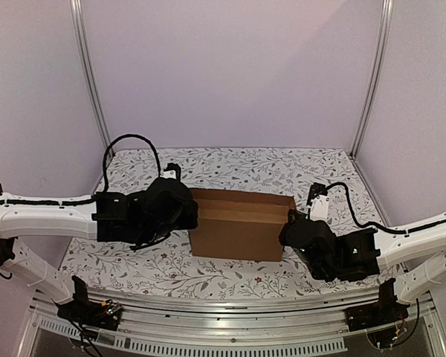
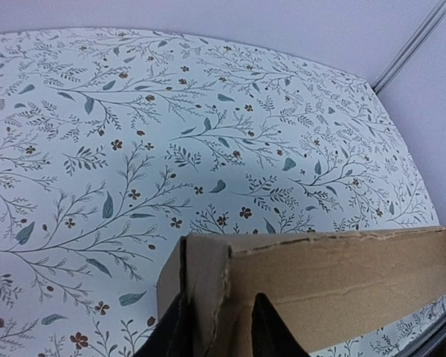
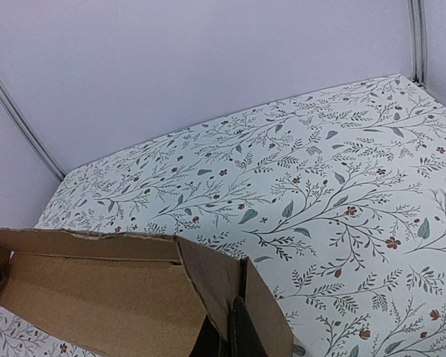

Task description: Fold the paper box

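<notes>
The paper box (image 1: 238, 227) is plain brown cardboard and stands as a shallow open box in the middle of the table, between the two arms. My left gripper (image 1: 193, 216) is at its left end. In the left wrist view that gripper (image 2: 221, 335) is open, its fingers apart with the folded end wall of the box (image 2: 342, 275) between them, one outside and one inside. My right gripper (image 1: 288, 229) is at the right end. In the right wrist view it (image 3: 224, 338) is shut on the end flap of the box (image 3: 97, 297).
The table (image 1: 230, 167) has a white cloth with a floral print. Pale walls close it in on three sides, with metal posts (image 1: 89, 74) (image 1: 372, 74) at the back corners. A metal rail (image 1: 223, 312) runs along the near edge between the arm bases.
</notes>
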You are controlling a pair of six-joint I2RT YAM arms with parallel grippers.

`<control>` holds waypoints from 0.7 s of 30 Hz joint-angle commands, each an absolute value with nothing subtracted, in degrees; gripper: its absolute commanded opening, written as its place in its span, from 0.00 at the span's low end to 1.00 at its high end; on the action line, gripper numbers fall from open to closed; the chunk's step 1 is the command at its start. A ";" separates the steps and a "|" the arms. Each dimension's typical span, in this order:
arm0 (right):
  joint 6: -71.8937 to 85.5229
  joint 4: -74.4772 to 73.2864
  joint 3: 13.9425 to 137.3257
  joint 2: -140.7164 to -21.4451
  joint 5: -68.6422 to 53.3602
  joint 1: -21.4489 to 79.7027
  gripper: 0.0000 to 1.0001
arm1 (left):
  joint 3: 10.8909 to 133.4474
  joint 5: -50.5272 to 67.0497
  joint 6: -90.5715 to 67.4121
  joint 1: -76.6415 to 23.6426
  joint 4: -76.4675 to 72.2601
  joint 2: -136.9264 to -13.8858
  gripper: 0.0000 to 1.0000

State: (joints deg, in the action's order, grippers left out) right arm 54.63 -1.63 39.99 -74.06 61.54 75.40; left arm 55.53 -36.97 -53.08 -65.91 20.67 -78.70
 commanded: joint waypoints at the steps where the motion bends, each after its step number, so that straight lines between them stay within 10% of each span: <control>1: 55.57 -10.54 36.12 -76.61 50.89 77.03 0.00 | 52.38 -28.85 -51.50 -66.31 32.24 -80.78 0.30; 21: 54.32 -10.47 36.04 -75.76 51.06 77.16 0.00 | 55.76 -29.42 -42.35 -59.72 35.70 -76.39 0.39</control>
State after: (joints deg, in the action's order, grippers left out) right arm 53.95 -0.91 39.70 -73.47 59.66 76.16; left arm 56.47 -28.62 -44.51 -62.06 24.91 -75.44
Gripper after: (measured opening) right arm 0.006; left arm 0.387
